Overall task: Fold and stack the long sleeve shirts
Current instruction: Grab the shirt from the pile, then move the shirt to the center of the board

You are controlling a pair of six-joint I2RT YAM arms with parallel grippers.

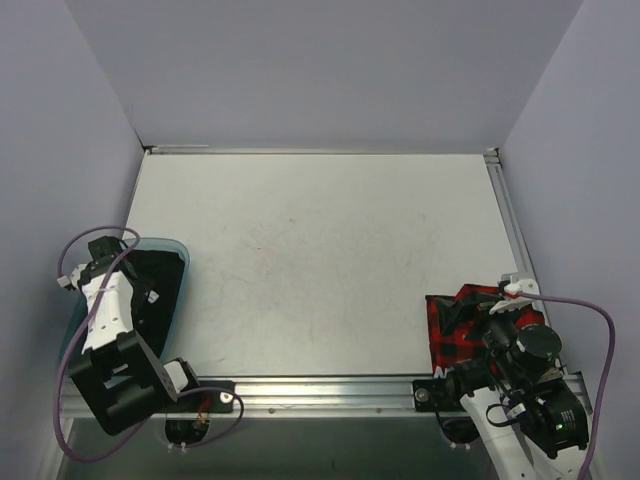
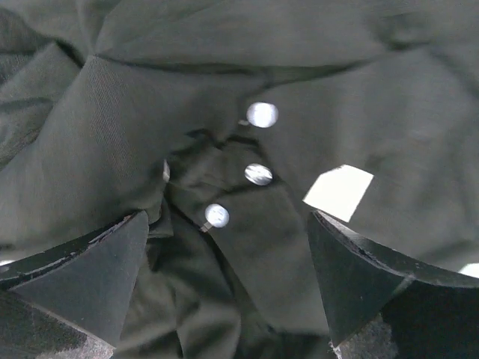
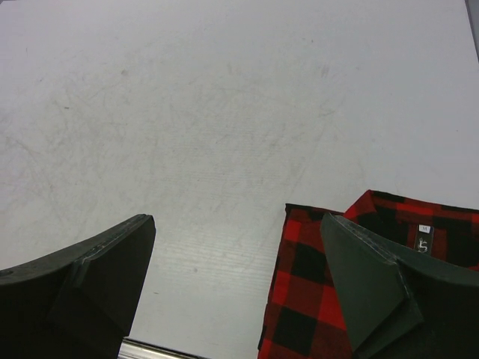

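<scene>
The black long sleeve shirt (image 1: 160, 280) lies crumpled in a teal tub (image 1: 172, 245) at the left edge of the table. My left gripper (image 1: 130, 280) hangs open just above it. In the left wrist view the cloth (image 2: 97, 142) fills the frame, with three white buttons (image 2: 258, 173) and a white label (image 2: 338, 191) between the spread fingers of the left gripper (image 2: 228, 224). The red-and-black check shirt (image 1: 455, 325) lies folded at the near right. My right gripper (image 3: 236, 221) is open and empty low over the table, and the shirt's left edge (image 3: 303, 299) sits by its right finger.
A metal rail (image 1: 320, 385) runs along the near edge of the table, with another rail (image 1: 510, 215) down the right side. Grey walls close in the back and both sides. The white tabletop (image 1: 320, 260) stretches between the tub and the check shirt.
</scene>
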